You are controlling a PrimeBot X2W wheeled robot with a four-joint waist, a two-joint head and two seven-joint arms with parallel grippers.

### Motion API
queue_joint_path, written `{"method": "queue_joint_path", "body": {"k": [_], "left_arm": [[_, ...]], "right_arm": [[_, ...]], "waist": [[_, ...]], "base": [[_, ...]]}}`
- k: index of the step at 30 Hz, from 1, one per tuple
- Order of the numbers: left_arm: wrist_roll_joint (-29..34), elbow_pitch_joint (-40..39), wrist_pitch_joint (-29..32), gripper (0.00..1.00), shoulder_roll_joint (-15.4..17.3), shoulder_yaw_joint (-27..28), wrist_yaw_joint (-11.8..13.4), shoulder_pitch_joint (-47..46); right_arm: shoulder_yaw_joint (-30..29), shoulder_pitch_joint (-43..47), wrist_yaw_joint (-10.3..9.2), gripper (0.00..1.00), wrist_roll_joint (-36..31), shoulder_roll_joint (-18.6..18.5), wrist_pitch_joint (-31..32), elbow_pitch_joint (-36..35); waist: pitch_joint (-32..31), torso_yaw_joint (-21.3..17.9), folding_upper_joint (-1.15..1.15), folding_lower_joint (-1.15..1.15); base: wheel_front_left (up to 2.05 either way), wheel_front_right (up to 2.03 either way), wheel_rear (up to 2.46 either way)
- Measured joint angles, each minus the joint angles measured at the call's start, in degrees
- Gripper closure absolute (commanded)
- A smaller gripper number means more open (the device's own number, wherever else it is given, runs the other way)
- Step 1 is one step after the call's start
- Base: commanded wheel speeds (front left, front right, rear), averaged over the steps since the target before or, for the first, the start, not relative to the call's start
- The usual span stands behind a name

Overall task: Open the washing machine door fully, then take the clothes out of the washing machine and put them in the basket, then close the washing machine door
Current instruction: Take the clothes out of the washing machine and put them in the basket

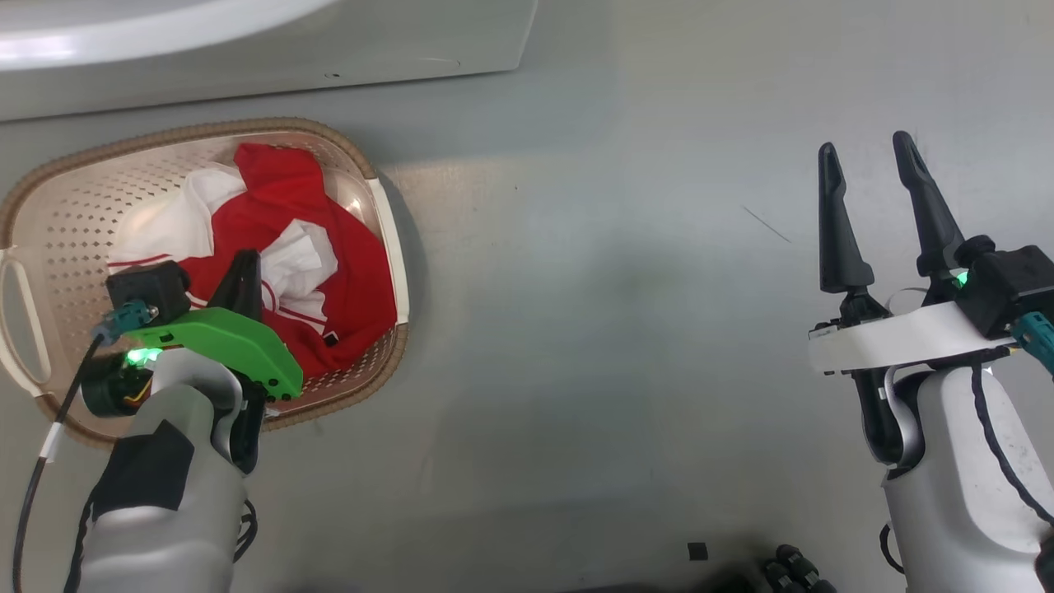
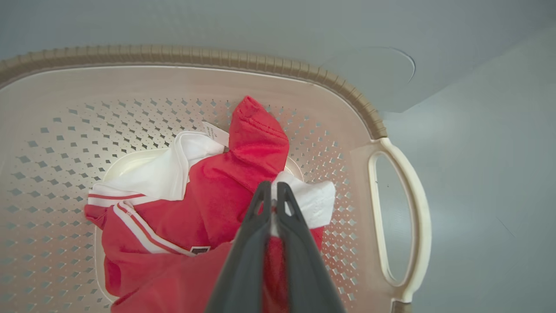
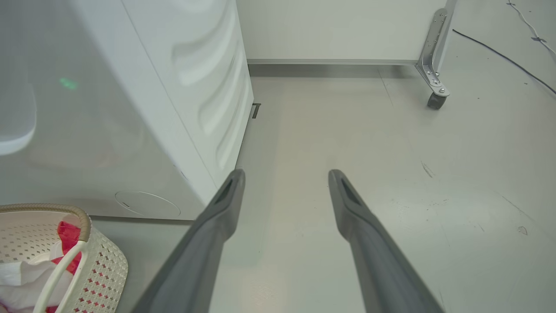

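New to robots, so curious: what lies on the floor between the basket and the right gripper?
Only bare grey floor, with one faint dark scuff, lies between the basket and the right gripper in the head view.

Soft fabric clothes [image 2: 217, 195], perforated plastic basket [image 2: 65, 130] (woven-look rim)

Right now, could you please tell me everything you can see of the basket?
The basket is cream plastic, rounded-rectangular, with perforated walls, a brown woven-look rim and pale loop handles at its ends. It stands upright on the grey floor near the washing machine, holding the clothes, which the shut left gripper hovers over.
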Motion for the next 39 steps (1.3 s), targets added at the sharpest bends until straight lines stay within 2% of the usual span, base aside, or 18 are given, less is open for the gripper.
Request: {"method": "queue_joint_path", "body": {"k": [1,2,3,13,19,25,39], "left_arm": [[0.01,0.12,-0.38,0.82,0.01,0.10,0.34,-0.38],[0.07,0.36,-0.74,0.29,0.01,0.12,0.40,-0.75],[0.07,0.87,-0.77,0.00,0.00,0.14,0.42,-1.16],[0.65,3.67,-2.33,0.00,-0.37,0.11,0.90,-1.73],[1.51,4.71,-2.92,0.00,-0.33,0.25,1.94,-1.68],[2.72,4.21,-2.93,0.00,-0.37,-0.64,1.34,-1.36],[5.64,-13.10,-2.93,0.00,-0.57,2.92,0.64,6.79]], "right_arm": [[-0.01,-0.26,0.00,0.00,0.00,0.00,0.00,-0.35],[-0.02,-0.42,0.01,0.00,0.00,0.00,0.00,-0.64],[-0.05,-0.51,0.10,0.00,0.00,0.00,0.00,-0.79],[-1.02,-1.26,0.10,0.00,-0.41,-0.01,0.00,-0.82],[-1.21,-1.33,0.16,0.00,-0.90,0.00,0.00,-0.20],[-1.33,-1.48,0.64,0.00,-0.89,0.04,0.00,1.14],[-1.61,-1.05,1.01,0.00,-0.71,0.22,0.00,5.43]], "waist": [[0.62,-0.09,0.00,0.00],[1.20,-0.17,0.00,0.00],[1.76,-0.25,0.00,0.00],[3.52,0.03,0.00,0.00],[1.76,0.63,0.00,0.00],[-0.90,1.07,0.00,0.00],[-11.14,2.12,0.00,0.00]], "base": [[0.00,0.00,0.00],[0.00,0.00,0.00],[0.00,0.00,0.00],[0.00,0.00,0.00],[0.00,0.00,0.00],[0.00,0.00,0.00],[0.00,0.00,0.00]]}}
